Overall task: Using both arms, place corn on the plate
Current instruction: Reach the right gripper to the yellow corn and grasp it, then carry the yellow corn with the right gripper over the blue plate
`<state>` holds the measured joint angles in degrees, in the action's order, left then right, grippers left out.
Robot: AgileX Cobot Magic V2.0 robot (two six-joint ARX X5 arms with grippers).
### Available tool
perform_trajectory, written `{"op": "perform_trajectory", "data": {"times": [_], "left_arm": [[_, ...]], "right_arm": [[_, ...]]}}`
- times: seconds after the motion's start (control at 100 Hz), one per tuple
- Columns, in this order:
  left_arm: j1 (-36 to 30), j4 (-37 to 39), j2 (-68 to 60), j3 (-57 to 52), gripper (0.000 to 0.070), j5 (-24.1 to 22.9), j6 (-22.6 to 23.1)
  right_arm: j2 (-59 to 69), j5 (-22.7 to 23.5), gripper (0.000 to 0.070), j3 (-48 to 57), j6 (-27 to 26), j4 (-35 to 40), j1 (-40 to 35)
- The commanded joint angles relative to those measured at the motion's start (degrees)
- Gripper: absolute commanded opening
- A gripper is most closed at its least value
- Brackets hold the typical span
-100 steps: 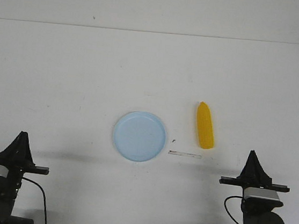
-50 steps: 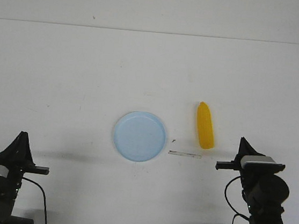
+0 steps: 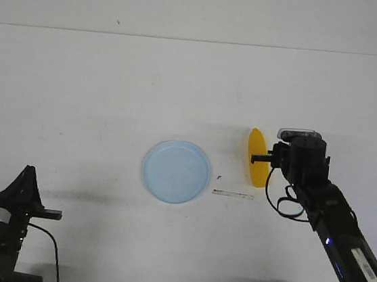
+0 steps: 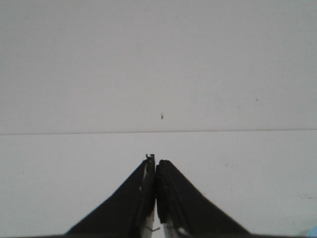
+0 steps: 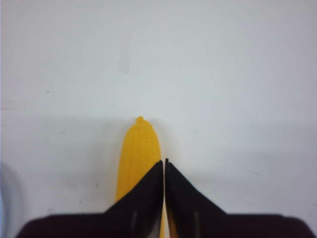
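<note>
Since a second ago: right arm (image 3: 341, 233) up from its rest at the near desk edge and reached forward, right pincer (image 3: 263, 158) now over the corn (image 3: 254, 163); left arm unmoved.

Left to right: left pincer (image 3: 25, 184) parked at the near desk (image 3: 114, 78) edge, tips pressed together, nothing between them, corn and plate both well ahead of it and off to its right. Plate (image 3: 176, 171) lying bare, well ahead of the left pincer, near the right pincer on its left side. Then the right pincer, tips together in the wrist view, not gripping anything, hovering just over the corn's middle, pointed end of the cob ahead of the tips.

Corn (image 5: 136, 153) flat on the desk, directly under the right pincer, long axis running away from the robot, tapered tip at the far end, blunt end nearest.

Handling, as a judgement: probably light, hollow, stiff plastic, ribbed yet rounded, so liable to roll or squirt out of a pinch. Best taken across the thick middle, tips opened first, closing square to the long axis.
</note>
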<state>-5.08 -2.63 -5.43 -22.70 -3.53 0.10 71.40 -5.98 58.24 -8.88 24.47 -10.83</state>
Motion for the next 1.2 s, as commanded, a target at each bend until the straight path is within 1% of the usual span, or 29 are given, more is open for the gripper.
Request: {"op": "perform_trajectory", "data": {"times": [0.0,0.13,0.18,0.22,0.3,0.35,0.44,0.51,0.7,1.09,1.15,1.19], "left_arm": [[0.0,0.6,0.2,-0.4,0.0001,-0.2,0.5],[0.0,0.6,0.2,-0.4,0.0001,-0.2,0.5],[0.0,0.6,0.2,-0.4,0.0001,-0.2,0.5],[0.0,0.6,0.2,-0.4,0.0001,-0.2,0.5],[0.0,0.6,0.2,-0.4,0.0001,-0.2,0.5],[0.0,0.6,0.2,-0.4,0.0001,-0.2,0.5],[0.0,0.6,0.2,-0.4,0.0001,-0.2,0.5],[0.0,0.6,0.2,-0.4,0.0001,-0.2,0.5],[0.0,0.6,0.2,-0.4,0.0001,-0.2,0.5],[0.0,0.6,0.2,-0.4,0.0001,-0.2,0.5],[0.0,0.6,0.2,-0.4,0.0001,-0.2,0.5],[0.0,0.6,0.2,-0.4,0.0001,-0.2,0.5]], "right_arm": [[5.1,0.1,0.0006,4.9,-2.0,2.7,-0.3],[13.7,0.1,0.0012,13.8,-1.8,12.9,-1.5],[16.8,0.1,0.0037,16.9,-1.8,16.2,-1.7],[19.1,0.1,0.0104,19.1,-1.8,18.5,-1.7],[22.9,0.1,0.0292,22.4,-1.8,21.5,-2.0],[24.6,0.1,0.0385,23.5,-1.8,22.4,-2.1],[26.4,0.2,0.0499,23.7,-1.8,23.0,-2.3],[27.4,0.6,0.0546,23.7,-1.8,24.4,-2.3],[29.7,4.5,0.0549,23.7,-1.6,25.2,-2.3],[35.4,4.5,0.0547,23.5,-1.6,25.3,-2.3],[35.7,4.5,0.0528,23.5,-1.6,25.3,-2.3],[35.7,4.4,0.0485,23.5,-1.6,25.3,-2.3]]}}
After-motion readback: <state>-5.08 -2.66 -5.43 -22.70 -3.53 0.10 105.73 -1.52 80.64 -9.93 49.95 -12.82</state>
